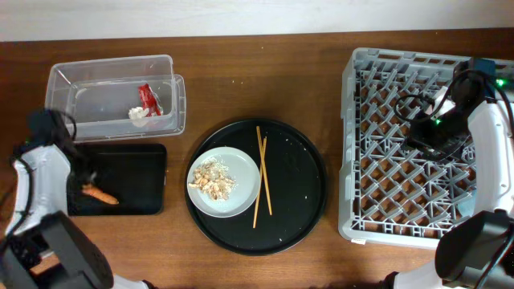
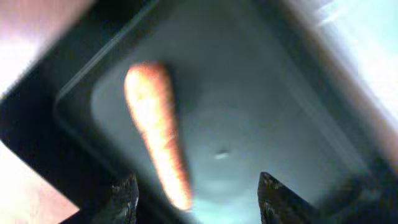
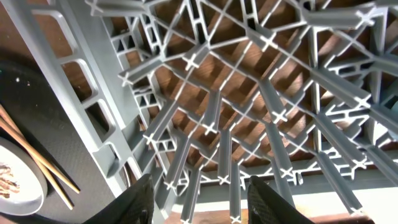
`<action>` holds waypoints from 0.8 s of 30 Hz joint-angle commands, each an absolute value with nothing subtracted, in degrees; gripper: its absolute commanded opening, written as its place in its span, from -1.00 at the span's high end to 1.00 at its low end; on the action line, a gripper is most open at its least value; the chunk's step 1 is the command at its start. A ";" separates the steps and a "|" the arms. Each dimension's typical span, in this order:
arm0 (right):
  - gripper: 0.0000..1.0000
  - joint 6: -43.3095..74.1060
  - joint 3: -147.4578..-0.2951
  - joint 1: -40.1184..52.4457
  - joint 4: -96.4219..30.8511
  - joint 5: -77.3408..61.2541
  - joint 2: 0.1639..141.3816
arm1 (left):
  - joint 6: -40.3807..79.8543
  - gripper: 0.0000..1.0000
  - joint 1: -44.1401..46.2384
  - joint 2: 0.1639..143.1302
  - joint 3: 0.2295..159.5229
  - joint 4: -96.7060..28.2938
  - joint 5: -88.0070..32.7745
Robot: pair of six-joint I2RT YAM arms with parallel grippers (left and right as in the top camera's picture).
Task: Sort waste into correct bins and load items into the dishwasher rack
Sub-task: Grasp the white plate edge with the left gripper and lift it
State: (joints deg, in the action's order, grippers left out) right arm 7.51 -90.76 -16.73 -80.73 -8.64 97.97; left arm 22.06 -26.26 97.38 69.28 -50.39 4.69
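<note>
Carrot [image 1: 100, 194] lies in the shallow black tray [image 1: 140, 170], toward its near-left corner. Left gripper [image 2: 199, 200] hangs just above it, jaws wide apart, empty. Wrapper [image 1: 147, 100] sits in the clear tub [image 1: 112, 64]. Right gripper [image 3: 202, 200] over the dishwasher rack [image 1: 377, 186] lattice, jaws parted, nothing held.

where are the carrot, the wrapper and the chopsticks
carrot [image 1: 99, 193] overhead view, middle of its orange body
wrapper [image 1: 148, 98] overhead view, on its red part
chopsticks [image 1: 263, 160] overhead view, where the two sticks cross
</note>
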 commanded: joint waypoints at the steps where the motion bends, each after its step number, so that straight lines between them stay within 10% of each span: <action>1: 0.04 7.25 -91.72 -16.47 -80.82 -8.51 96.77 | 16.25 -0.22 -16.80 89.89 75.09 -52.34 -0.38; 8: 0.10 2.00 -91.72 -16.40 -81.03 -16.51 96.77 | 8.01 -0.22 19.77 96.49 75.05 -60.18 -0.67; 24: 0.14 -5.56 -91.72 -8.99 -80.29 -20.32 96.79 | 8.03 -0.20 41.69 107.68 73.14 -65.14 2.55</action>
State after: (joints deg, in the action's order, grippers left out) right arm -4.95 -90.76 -9.21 -80.16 -20.95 97.97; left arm 8.78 40.64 105.75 74.54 -65.30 0.27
